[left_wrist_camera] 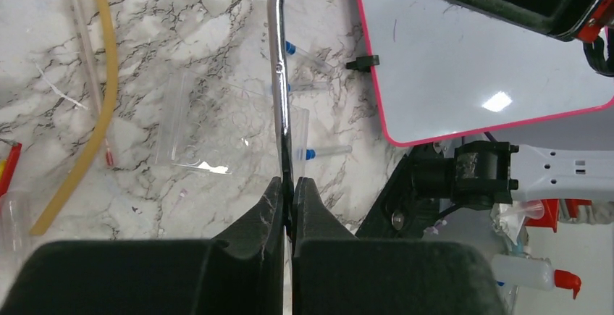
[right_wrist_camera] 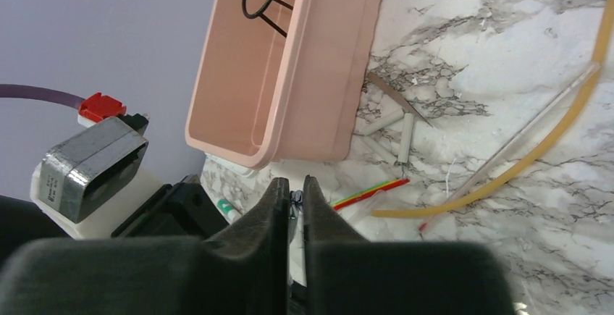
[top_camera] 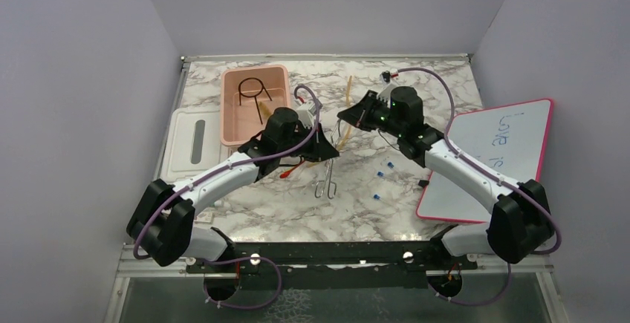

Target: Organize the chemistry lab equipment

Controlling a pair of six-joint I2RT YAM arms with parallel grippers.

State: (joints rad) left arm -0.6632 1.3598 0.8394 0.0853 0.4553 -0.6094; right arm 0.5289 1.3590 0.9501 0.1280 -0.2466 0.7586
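My left gripper (left_wrist_camera: 288,185) is shut on the thin metal tongs (left_wrist_camera: 279,76), which stick out past its fingertips above the marble table; from above they hang below that gripper (top_camera: 325,158). My right gripper (right_wrist_camera: 293,185) is at the other end of the same tongs, near the pink tub (right_wrist_camera: 289,76). The black wire ring (top_camera: 252,89) lies in the tub. The tan rubber tube (right_wrist_camera: 536,148) curves across the table. A red-tipped stick (right_wrist_camera: 369,193) lies by the tub. Tiny blue pieces (left_wrist_camera: 308,153) lie to the right of the tongs.
The white lid (top_camera: 192,143) lies left of the tub. The pink-framed whiteboard (top_camera: 494,156) lies at the right, partly under my right arm. A clear plastic bag (left_wrist_camera: 232,127) and a thin glass rod (left_wrist_camera: 87,40) lie on the table. Grey walls close in three sides.
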